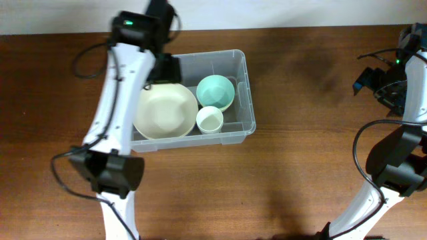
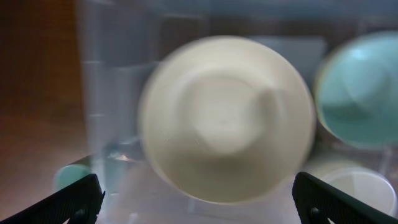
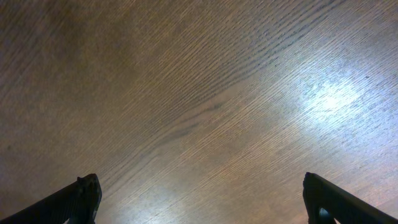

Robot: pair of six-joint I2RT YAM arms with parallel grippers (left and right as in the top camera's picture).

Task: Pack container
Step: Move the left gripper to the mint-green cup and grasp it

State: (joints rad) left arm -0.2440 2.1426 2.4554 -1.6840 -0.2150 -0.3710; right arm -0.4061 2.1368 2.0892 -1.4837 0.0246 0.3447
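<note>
Three vessels lay in the container (image 1: pixel 227 61), just toward eleven o'clock of the table's (image 1: pixel 300 167) centre: a cream bowl (image 1: pixel 165 111) at its nine o'clock side, a white cup (image 1: pixel 209 120) at four, a teal bowl (image 1: pixel 215 93) at two. The left gripper (image 2: pixel 199 202) hung over the cream bowl, jaws spread wide and grasping nothing; the right gripper (image 3: pixel 202 199), at three o'clock, stood equally open above the table.

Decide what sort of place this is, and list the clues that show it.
Probably a robotics lab bench, not a kitchen: a left arm and right arm stand at a wooden table, where a clear container holds a cream bowl, teal bowl and cup.
</note>
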